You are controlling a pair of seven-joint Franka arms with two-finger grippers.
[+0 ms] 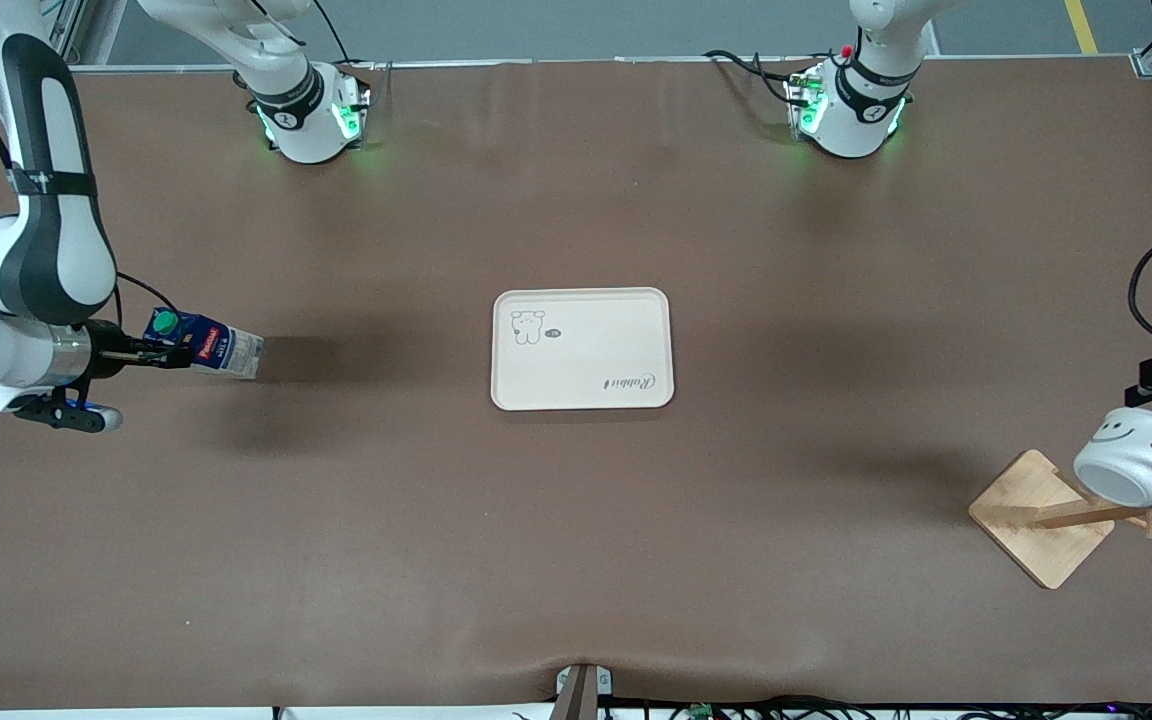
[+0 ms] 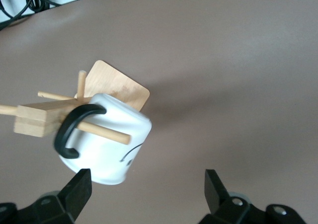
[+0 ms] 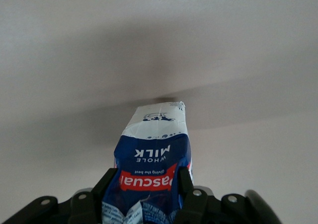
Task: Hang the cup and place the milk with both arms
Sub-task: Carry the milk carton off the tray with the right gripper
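While the cup (image 1: 1131, 458) hangs by its handle on the rack (image 1: 1056, 515) peg, lower right of frame, left gripper (image 2: 144, 194) sits above it, jaws spread. Right gripper (image 1: 151, 352), mid-left, pinches the milk (image 1: 204, 345), tilted, clear of the table, presumably for the central tray (image 1: 582, 349).

We see the cup (image 2: 107, 139) hanging by its black handle on a peg of the wooden rack (image 2: 52, 115). Our left gripper (image 2: 146, 191) has its fingers spread wide, not touching the cup.
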